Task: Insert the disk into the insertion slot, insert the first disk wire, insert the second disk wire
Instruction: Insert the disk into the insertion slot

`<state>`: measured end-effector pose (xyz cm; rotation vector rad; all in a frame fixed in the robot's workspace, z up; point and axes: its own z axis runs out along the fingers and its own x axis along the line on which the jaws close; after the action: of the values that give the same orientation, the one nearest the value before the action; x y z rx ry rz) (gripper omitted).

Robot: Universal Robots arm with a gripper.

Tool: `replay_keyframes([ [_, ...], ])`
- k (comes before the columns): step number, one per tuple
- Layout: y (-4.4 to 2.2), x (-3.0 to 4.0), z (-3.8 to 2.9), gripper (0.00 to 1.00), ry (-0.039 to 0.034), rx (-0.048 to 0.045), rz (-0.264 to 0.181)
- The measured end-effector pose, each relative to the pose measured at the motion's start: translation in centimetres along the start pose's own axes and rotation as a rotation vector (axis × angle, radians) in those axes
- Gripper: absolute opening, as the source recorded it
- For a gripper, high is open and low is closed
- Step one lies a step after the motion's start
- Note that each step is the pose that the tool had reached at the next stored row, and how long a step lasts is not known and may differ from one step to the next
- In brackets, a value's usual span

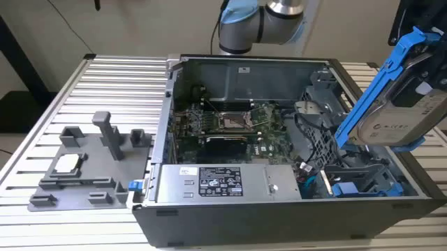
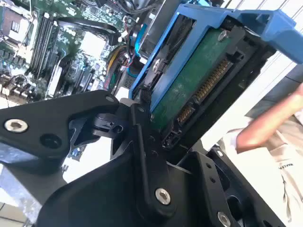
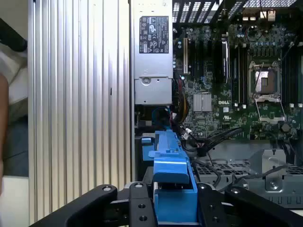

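**Gripper (image 3: 174,201) holding disk (image 1: 398,110) over open computer case (image 1: 265,219)**

Black jaws clamp the blue-framed disk, which hangs tilted, above and clear of the grey sheet-metal insertion slot (image 1: 357,175) at the exterior view's right. Green motherboard (image 1: 231,123) lies exposed inside.

Beyond the far wall of the computer case (image 1: 265,73), the arm (image 1: 244,29) is a silver-grey cylindrical joint with pale blue caps. The gripper (image 2: 165,135) is matte black linkage plates, pinned with silver screws.
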<state>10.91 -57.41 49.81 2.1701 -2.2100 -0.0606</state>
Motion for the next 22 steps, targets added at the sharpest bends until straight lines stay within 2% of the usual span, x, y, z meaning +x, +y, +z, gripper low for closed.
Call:
replay_keyframes([
  [3,0.00,0.00,0.00,0.33,0.0003,-0.0059,0.000],
  [10,-0.03,0.00,0.19,0.33,0.0001,-0.0059,0.000],
  [22,-0.56,-0.01,0.75,0.33,0.0002,-0.0057,0.000],
])
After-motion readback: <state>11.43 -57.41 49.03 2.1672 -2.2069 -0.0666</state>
